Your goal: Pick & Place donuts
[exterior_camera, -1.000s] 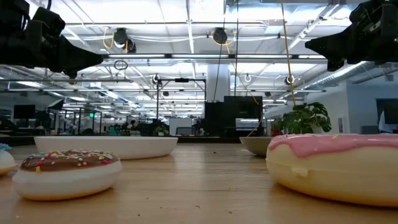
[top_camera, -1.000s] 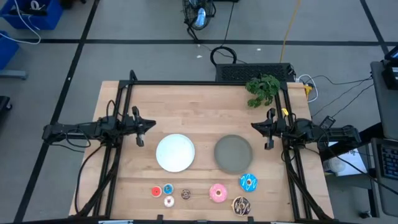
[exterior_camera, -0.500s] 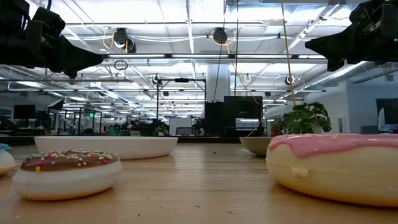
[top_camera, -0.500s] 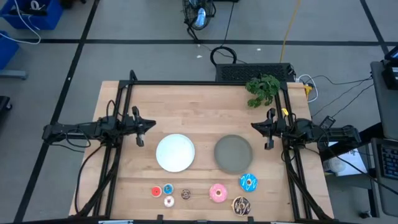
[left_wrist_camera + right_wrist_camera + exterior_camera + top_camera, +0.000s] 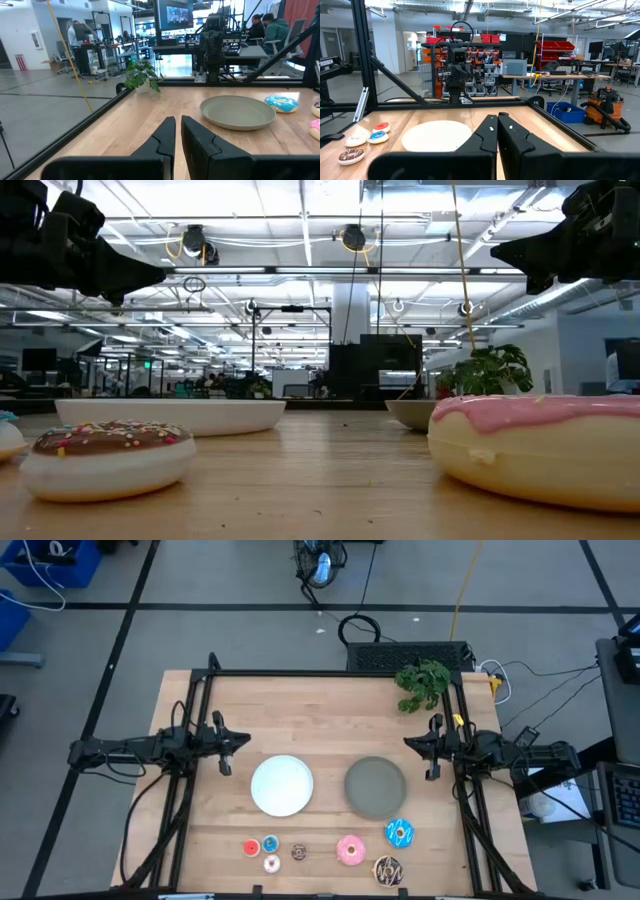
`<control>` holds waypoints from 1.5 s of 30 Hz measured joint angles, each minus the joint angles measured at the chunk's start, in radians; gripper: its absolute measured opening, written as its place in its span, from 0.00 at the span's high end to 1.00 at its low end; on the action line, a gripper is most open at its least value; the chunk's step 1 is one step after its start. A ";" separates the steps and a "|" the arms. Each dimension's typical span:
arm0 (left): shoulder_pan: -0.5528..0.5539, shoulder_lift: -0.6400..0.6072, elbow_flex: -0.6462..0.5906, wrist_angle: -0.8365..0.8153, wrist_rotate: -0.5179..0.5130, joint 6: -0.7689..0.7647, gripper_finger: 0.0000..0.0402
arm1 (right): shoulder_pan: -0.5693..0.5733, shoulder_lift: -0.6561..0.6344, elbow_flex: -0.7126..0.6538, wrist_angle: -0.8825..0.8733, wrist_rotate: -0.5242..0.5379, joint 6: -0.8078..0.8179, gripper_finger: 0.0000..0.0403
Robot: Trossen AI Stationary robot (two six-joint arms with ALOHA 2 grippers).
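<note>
Left gripper (image 5: 226, 747) left of the white plate (image 5: 281, 785), fingers nearly shut, holding nothing. Below that plate: red (image 5: 251, 848), blue (image 5: 270, 844), white (image 5: 271, 863), brown (image 5: 299, 853) tiny donuts. Farther right: pink (image 5: 351, 850), chocolate (image 5: 387, 869), blue sprinkled (image 5: 399, 833). Right gripper (image 5: 430, 751) far right, nearly shut, holding nothing.

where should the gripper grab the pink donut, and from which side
Probably from straight above: the pink donut lies flat on the table, hole up. Put one finger in the hole, one outside, pinching the ring on its side away from the chocolate donut, which sits close by. The right gripper is nearer.
</note>
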 joint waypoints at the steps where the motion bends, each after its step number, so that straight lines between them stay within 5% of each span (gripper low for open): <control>1: 0.000 0.000 0.000 0.000 0.000 0.000 0.91 | 0.000 0.000 0.000 0.000 0.000 0.000 1.00; 45: 0.000 0.000 0.000 0.000 0.000 -0.018 0.91 | 0.000 0.000 0.000 0.031 -0.001 0.000 1.00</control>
